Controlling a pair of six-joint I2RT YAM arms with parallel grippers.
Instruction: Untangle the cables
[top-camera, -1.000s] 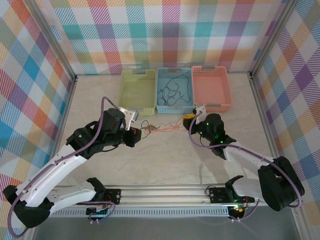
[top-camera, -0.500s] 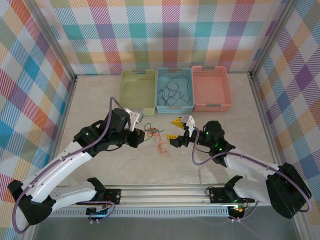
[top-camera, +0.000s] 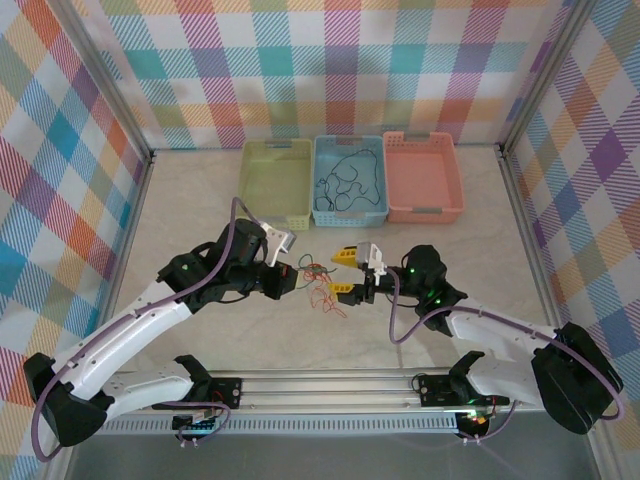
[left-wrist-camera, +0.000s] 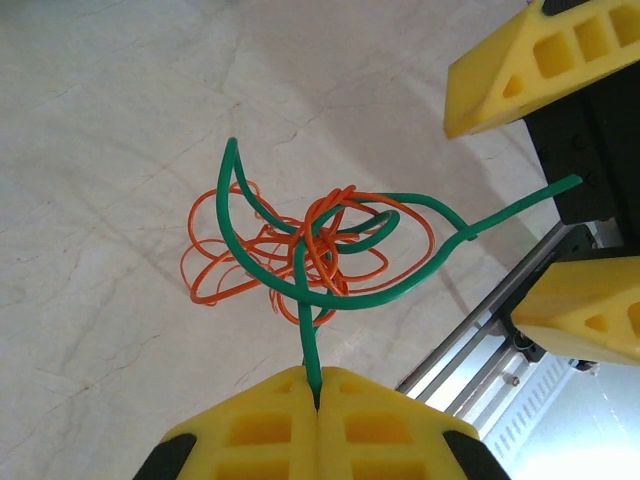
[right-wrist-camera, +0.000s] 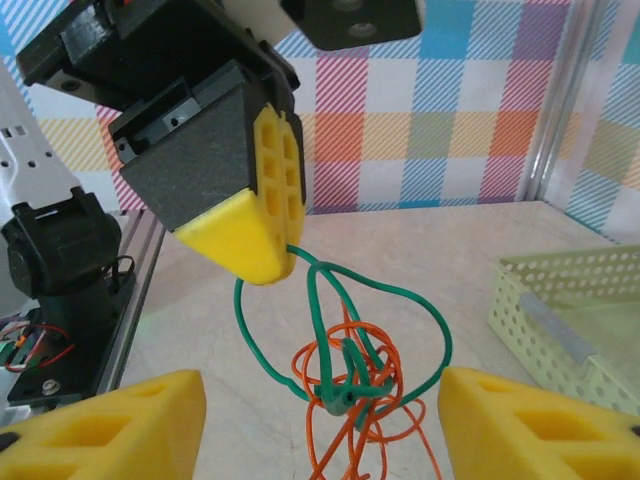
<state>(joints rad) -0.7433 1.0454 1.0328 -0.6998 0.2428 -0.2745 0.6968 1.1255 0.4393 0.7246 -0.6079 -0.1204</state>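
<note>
Two strands, green cable (left-wrist-camera: 330, 300) and orange cable (left-wrist-camera: 215, 270), knot together just beyond the left gripper (left-wrist-camera: 318, 385), which pinches the green cable. Right gripper (right-wrist-camera: 320, 425) gapes astride them; closing blindly could grab both, tightening the knot.

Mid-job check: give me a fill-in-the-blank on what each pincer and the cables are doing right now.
The left pincer is shut on the ___. That cable is tangled with the ___. The right pincer is ___. The black cables lie in the ___.
Missing: green cable; orange cable; open; blue basket.
</note>
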